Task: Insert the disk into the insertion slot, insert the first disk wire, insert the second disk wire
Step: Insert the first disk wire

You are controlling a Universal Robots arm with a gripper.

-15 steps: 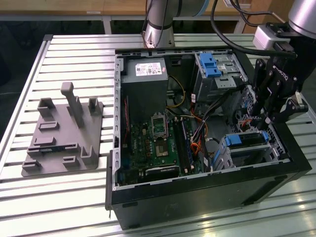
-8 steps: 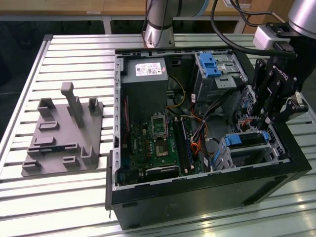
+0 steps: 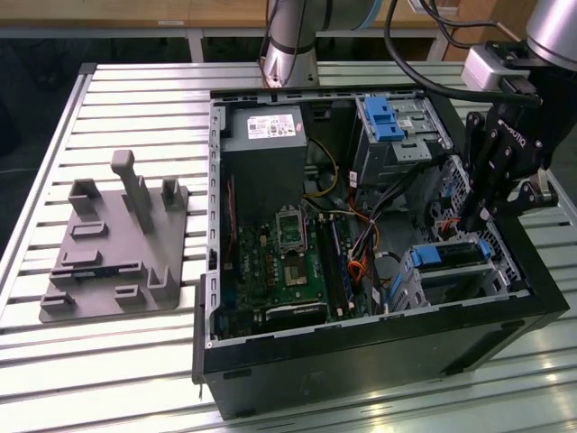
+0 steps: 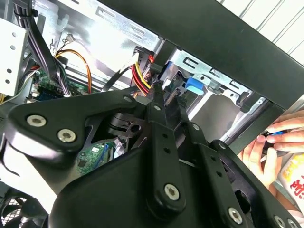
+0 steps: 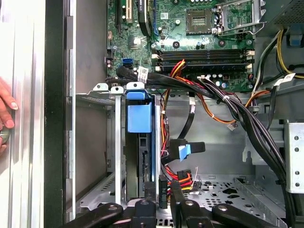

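Already the disk (image 5: 139, 118) sits on edge inside the insertion slot (image 5: 118, 156), its long axis running straight away from the pincer (image 5: 161, 205), which looks clamped on a black wire plug (image 5: 163, 189) at the disk's near end.

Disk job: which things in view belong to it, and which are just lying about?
Job: disk, in insertion slot; gripper by it; red-yellow wires.
Lying about: grey fixture plate; power supply; cage with blue latch.
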